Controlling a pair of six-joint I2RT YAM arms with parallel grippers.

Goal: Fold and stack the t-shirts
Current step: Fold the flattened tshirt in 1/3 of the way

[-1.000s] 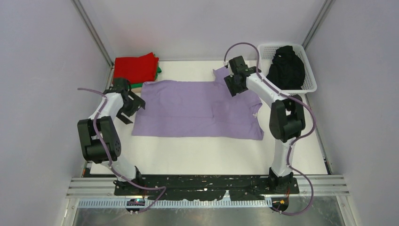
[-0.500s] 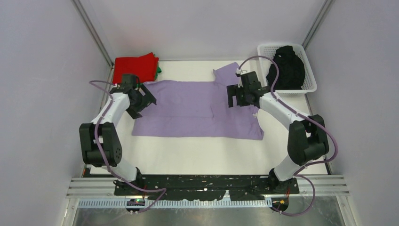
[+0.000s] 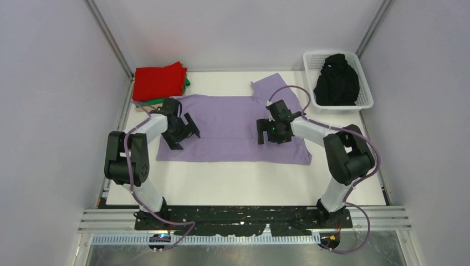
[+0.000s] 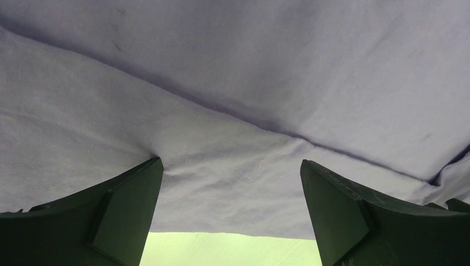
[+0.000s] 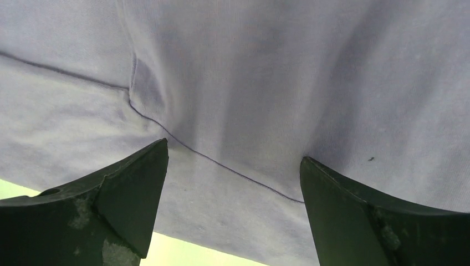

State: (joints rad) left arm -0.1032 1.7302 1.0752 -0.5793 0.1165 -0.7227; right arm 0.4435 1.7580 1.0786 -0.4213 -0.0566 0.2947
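The lavender t-shirt (image 3: 233, 119) lies spread flat on the white table; it fills the left wrist view (image 4: 249, 83) and the right wrist view (image 5: 266, 72). My left gripper (image 3: 185, 132) is open, low over the shirt's left part, its fingertips (image 4: 133, 194) touching the cloth near the near hem. My right gripper (image 3: 270, 133) is open, low over the shirt's right part, its fingertips (image 5: 138, 177) on the cloth beside a seam. A folded red t-shirt (image 3: 159, 81) lies on a green one (image 3: 187, 83) at the back left. A black t-shirt (image 3: 336, 80) sits in the basket.
The white lattice basket (image 3: 363, 98) stands at the back right. Grey walls close the left, back and right sides. Bare white table (image 3: 238, 183) stretches between the shirt and the arm bases.
Both grippers moved inward and toward the near side, from the shirt's far outer edges to low over its cloth. The shirt's left edge has shifted a little.
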